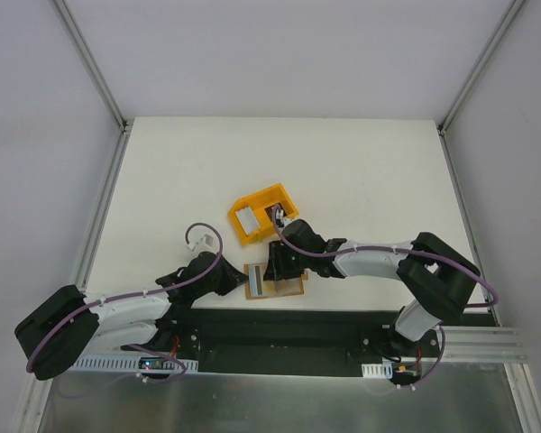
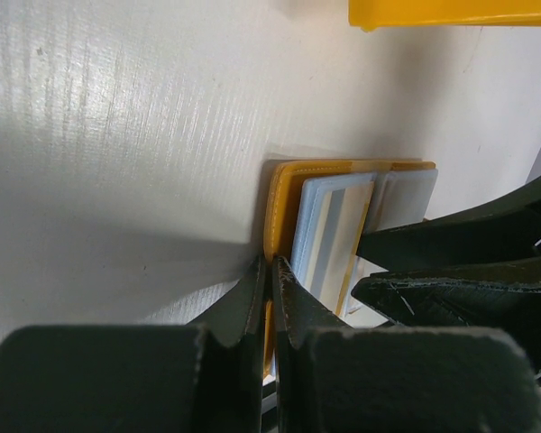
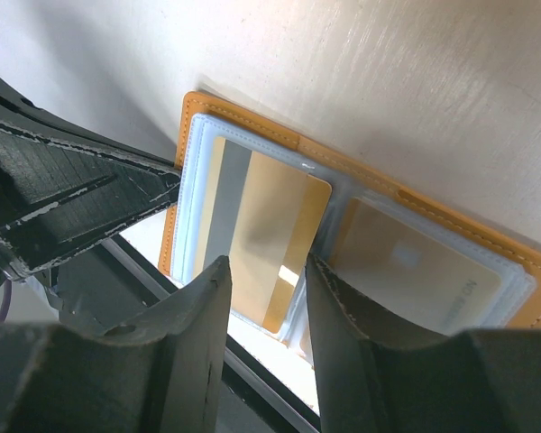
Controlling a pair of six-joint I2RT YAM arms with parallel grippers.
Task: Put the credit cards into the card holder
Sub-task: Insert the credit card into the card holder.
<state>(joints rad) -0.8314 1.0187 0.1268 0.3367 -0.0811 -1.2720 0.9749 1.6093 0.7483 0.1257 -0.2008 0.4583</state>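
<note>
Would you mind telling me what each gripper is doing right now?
Left gripper: closed on the edge of the card holder.
Right gripper: jaws apart astride a tan card; grip cannot be told.

We see open tabletop (image 1: 207, 171) across most of the far half, so a claw can pass freely there. The near middle is tight: the yellow bin (image 1: 261, 215) sits just behind the card holder (image 1: 286, 285). The left claw (image 2: 269, 263) clamps the holder's left edge, and the right claw (image 3: 266, 266), astride the tan card (image 3: 270, 207), covers it from above.
</note>
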